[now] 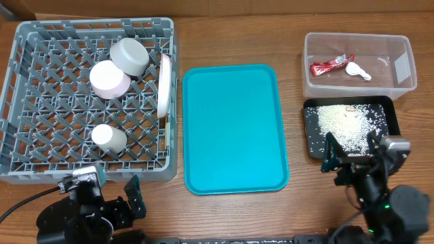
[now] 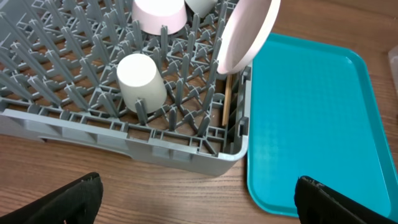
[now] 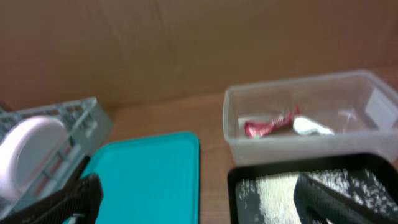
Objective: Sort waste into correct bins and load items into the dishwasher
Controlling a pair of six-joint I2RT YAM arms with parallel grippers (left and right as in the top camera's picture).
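Two claws, both mine, are spread as wide as they go and hold nothing. My left claw [image 1: 112,186] hovers well above the bare wooden table [image 1: 298,217] at the near edge, just in front of the near right corner of the grey dish rack [image 1: 41,41]. Just past that corner a small white cup [image 2: 142,79] sits among the pegs. Behind it a large white plate [image 2: 249,31] stands on edge along the rack's right wall, with thin wooden chopsticks [image 2: 227,99] lying flat beneath its rim. Farther back lie a pinkish-white bowl [image 1: 110,79] and, touching it, a pale grey bowl [image 1: 130,55]. A teal serving tray [image 1: 234,129] lies between the rack and my right side.

My right claw [image 1: 359,152] hangs over the near edge of a shallow black tray [image 1: 393,122], which carries a heap of loose white rice [image 1: 346,122]. Just beyond that tray stands a clear plastic tub [image 1: 403,64]; inside it a shiny red wrapper [image 1: 331,64] lies beside a small white crumpled scrap [image 1: 357,70]
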